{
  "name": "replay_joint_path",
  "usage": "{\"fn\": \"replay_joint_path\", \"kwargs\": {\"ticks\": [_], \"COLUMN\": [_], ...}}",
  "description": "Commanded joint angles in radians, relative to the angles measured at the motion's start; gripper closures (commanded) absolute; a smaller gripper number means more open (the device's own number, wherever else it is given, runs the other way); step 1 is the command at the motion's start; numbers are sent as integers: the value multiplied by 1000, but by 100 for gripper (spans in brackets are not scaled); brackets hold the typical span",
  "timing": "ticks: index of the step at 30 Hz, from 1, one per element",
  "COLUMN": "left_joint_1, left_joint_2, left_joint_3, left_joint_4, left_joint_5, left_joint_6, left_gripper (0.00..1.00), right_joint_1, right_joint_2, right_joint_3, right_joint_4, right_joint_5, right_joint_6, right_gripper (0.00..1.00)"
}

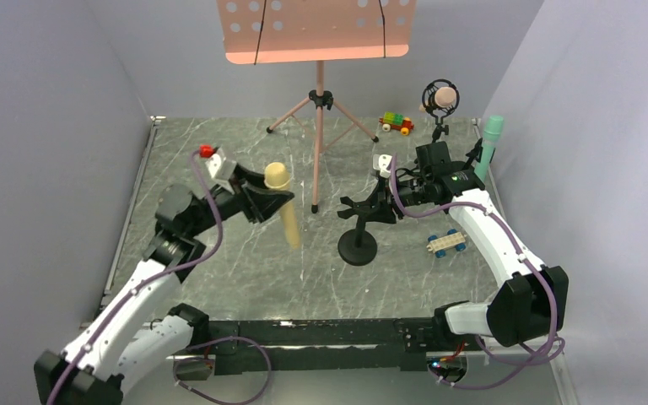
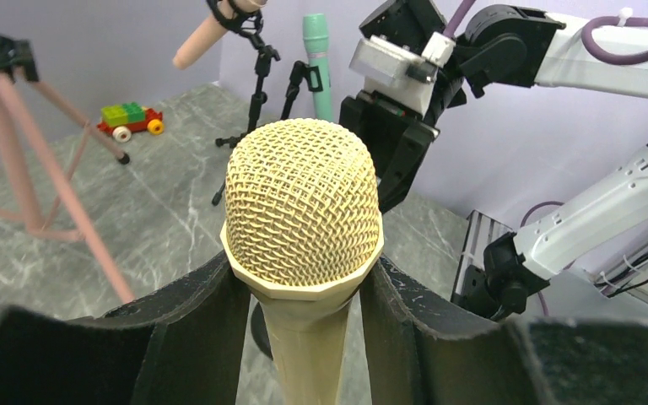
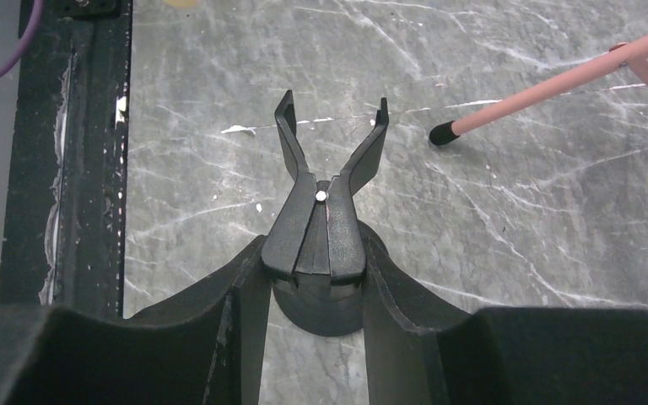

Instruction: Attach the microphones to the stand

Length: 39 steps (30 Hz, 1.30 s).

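My left gripper (image 1: pixel 280 198) is shut on the pale yellow microphone (image 1: pixel 289 226), gripping just below its mesh head (image 2: pixel 302 202); the handle hangs down above the table. To its right stands a black desk stand with a round base (image 1: pixel 357 248). My right gripper (image 1: pixel 380 205) is shut on the rear handles of the stand's clip (image 3: pixel 325 202), and the clip's front prongs are spread. A salmon pink microphone (image 1: pixel 443 99) and a teal microphone (image 1: pixel 492 135) sit in other stands at the back right.
A pink music stand on a tripod (image 1: pixel 319 101) rises at the back centre, one leg's foot (image 3: pixel 444 133) near the clip. A brick toy car (image 1: pixel 396 123) lies at the back, another (image 1: pixel 446 243) by the right arm. Grey walls enclose the table.
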Motion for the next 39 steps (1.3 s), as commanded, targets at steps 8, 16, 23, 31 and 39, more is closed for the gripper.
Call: {"fn": "replay_joint_path", "kwargs": {"ticks": [8, 16, 23, 31, 39], "left_joint_1": [-189, -251, -291, -309, -319], "left_joint_2": [368, 486, 543, 545, 568], "left_joint_3": [302, 378, 402, 348, 315], "left_joint_4": [189, 247, 301, 350, 390], "left_joint_5": [-190, -205, -206, -206, -206], "left_joint_6": [149, 148, 129, 104, 90], "left_gripper": [94, 94, 94, 95, 95], "right_joint_1": [4, 4, 3, 3, 3], "right_joint_2": [-3, -4, -8, -8, -5], "right_joint_3": [20, 21, 20, 19, 20], "right_joint_4": [14, 16, 15, 16, 12], "right_joint_5": [-27, -36, -37, -48, -52], "right_joint_6": [-7, -5, -3, 2, 0], "right_gripper": [74, 77, 78, 79, 80]}}
